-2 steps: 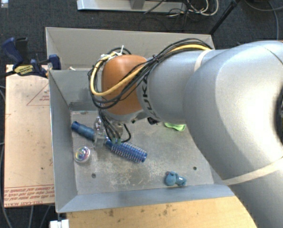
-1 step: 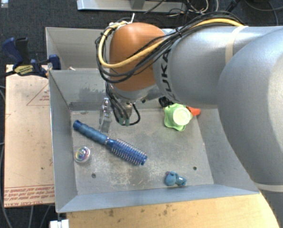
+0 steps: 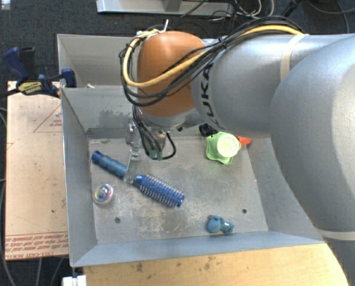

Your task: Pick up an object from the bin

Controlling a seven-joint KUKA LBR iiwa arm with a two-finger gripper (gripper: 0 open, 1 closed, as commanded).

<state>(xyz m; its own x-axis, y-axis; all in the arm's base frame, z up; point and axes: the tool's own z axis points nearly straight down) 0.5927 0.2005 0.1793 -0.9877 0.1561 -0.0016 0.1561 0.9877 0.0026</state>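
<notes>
Arm (image 3: 296, 112) looms nearest, its gripper (image 3: 143, 151) low at 12 o'clock of the blue hairbrush (image 3: 158, 190), which lies at 9 o'clock in the bin (image 3: 76, 159); open or shut I cannot tell; approach step, I judge; next: drop, close; 9 o'clock wall near, room toward 3.

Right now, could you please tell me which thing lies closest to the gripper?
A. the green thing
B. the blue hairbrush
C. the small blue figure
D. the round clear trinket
B: the gripper hangs by the neck of the hairbrush, between its handle and bristles; everything else in the bin lies farther off.
</notes>
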